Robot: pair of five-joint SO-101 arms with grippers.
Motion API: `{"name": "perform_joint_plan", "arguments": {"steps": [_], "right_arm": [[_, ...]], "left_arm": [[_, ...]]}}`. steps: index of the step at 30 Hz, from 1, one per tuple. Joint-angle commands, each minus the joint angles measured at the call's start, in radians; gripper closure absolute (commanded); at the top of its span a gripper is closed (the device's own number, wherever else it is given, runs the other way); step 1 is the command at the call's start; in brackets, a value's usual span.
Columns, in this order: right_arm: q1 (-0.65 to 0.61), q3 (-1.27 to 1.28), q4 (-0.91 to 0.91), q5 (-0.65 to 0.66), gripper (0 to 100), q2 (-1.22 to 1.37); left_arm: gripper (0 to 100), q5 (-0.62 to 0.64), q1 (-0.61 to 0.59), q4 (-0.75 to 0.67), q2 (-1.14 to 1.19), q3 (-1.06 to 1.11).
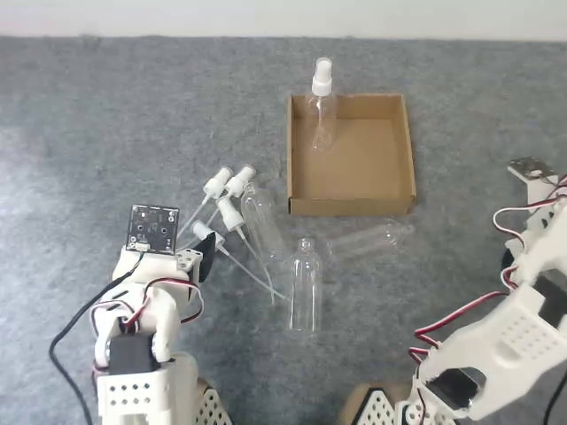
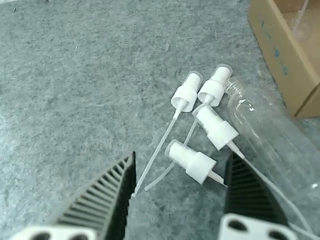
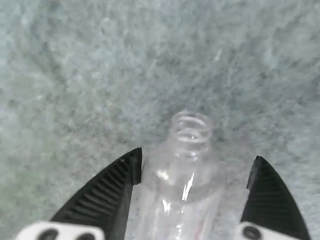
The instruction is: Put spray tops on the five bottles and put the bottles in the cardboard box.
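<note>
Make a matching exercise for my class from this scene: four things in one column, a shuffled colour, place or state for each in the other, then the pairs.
Things
1 box
2 loose tops
3 capped bottle
4 left hand

Descriptions
a white, on the mat
b open
c brown cardboard
d clear, in the box

Pairs: 1c, 2a, 3d, 4b

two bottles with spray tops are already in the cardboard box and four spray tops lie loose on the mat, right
No, only one capped bottle is in the cardboard box, as the high view shows; four spray tops do lie loose on the mat.
</note>
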Motion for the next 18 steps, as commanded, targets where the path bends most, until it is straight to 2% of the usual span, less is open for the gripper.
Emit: {"name": "perform_joint_plan", "arguments": {"steps": [1, 12, 16, 18], "right_arm": [[0.015, -0.003, -0.038, -0.017, 71.5, -0.007], [0.022, -0.035, -0.036, -0.017, 97.9, -0.008], [0.013, -0.037, -0.002, -0.021, 99.3, -0.013], [-0.021, -0.037, 0.051, -0.055, 99.3, -0.035]], "left_arm": [[74, 0.005, -0.006, -0.021, 0.002, -0.007], [74, 0.005, -0.006, -0.023, 0.002, -0.007], [74, -0.002, -0.002, -0.017, 0.002, -0.007], [74, -0.044, 0.003, -0.017, 0.008, -0.007]]}}
